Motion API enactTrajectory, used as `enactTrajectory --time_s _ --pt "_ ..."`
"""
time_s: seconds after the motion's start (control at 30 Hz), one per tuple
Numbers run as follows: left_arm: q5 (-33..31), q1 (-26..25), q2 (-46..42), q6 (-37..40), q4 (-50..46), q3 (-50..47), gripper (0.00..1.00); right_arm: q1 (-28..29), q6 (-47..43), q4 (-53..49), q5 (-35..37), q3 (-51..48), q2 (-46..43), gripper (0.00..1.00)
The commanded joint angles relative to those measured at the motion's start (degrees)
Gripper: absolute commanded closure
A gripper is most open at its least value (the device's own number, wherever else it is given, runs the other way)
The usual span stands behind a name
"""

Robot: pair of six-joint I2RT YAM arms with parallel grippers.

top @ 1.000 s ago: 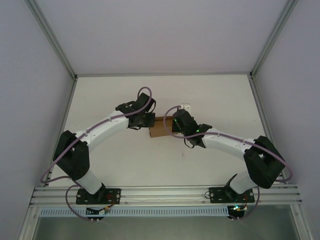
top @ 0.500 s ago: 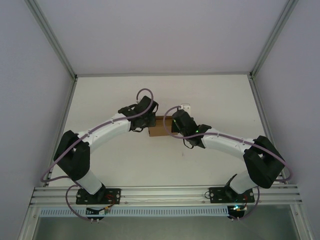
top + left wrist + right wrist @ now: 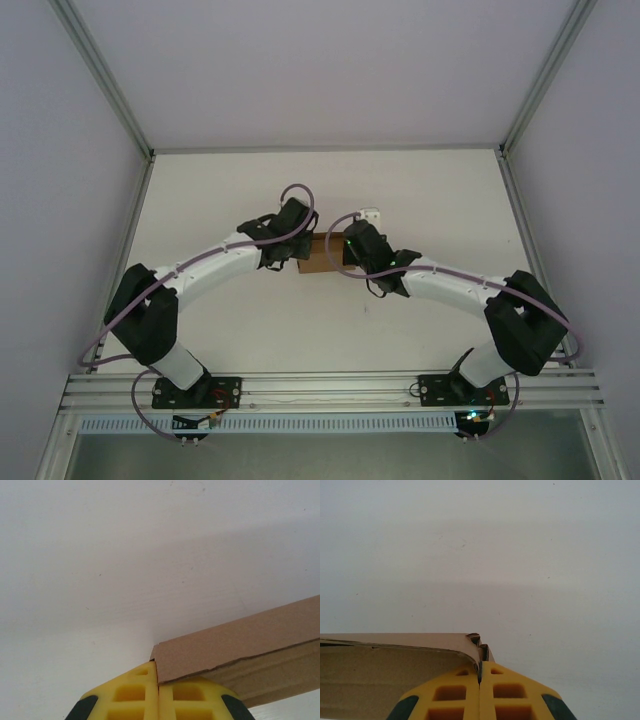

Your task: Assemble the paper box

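Gripping opposite ends of the paper box (image 3: 322, 260) with both jaws clamped shut, risking a torn flap if pulled unevenly.

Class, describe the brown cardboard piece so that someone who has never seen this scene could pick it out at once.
Look at the white table, where two arms curve inward from the near edge. Between the left gripper and right gripper, mid-table, sits the paper box, pinched at both ends. It alone is plain brown amid white and black.
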Motion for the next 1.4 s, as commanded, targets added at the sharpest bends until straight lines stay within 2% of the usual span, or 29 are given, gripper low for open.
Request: enactTrajectory --time_s 0.0,0.1,0.3,0.43,0.6,0.77,0.93,1.2,1.37 --pt "-2.16 -0.01 1.90 2.68 -7.11 1.36 1.00 -0.02 -0.78 -10.71 -0.78 -2.00 3.41 1.00" --pt "-2.12 0.04 2.20 1.04 -6.77 1.69 1.00 0.03 -0.70 -10.78 -0.73 -1.99 3.52 1.00" --pt "-0.57 0.02 1.95 -7.66 -2.95 -2.82 1.00 -0.01 0.29 -11.16 -0.33 -2.27 3.32 1.00" --pt "0.77 -0.36 1.10 -10.01 -3.38 -3.19 1.00 0.03 -0.16 -11.25 -0.47 -2.33 3.11 1.00" --pt "-0.35 -1.22 0.98 -10.47 -3.34 -5.64 1.00 0.03 0.14 -10.32 -0.36 -2.80 3.08 1.00" --pt "0.73 -2.99 -1.56 -10.42 5.51 -15.19 1.00 -0.03 -0.23 -8.94 -0.76 -4.13 2.87 1.00" --pt "0.51 -4.31 -5.91 -11.06 10.48 -22.73 1.00 0.02 -0.42 -4.53 -2.17 -8.24 1.27 1.00" --pt "-3.64 -6.62 -1.88 -10.81 15.29 -24.89 1.00 0.04 -1.48 1.71 -5.62 -11.92 0.98 1.00" --pt "-3.64 -6.70 -3.92 -9.36 14.59 -25.03 1.00 -0.08 -7.08 1.29 -8.46 -10.63 -2.74 0.93"
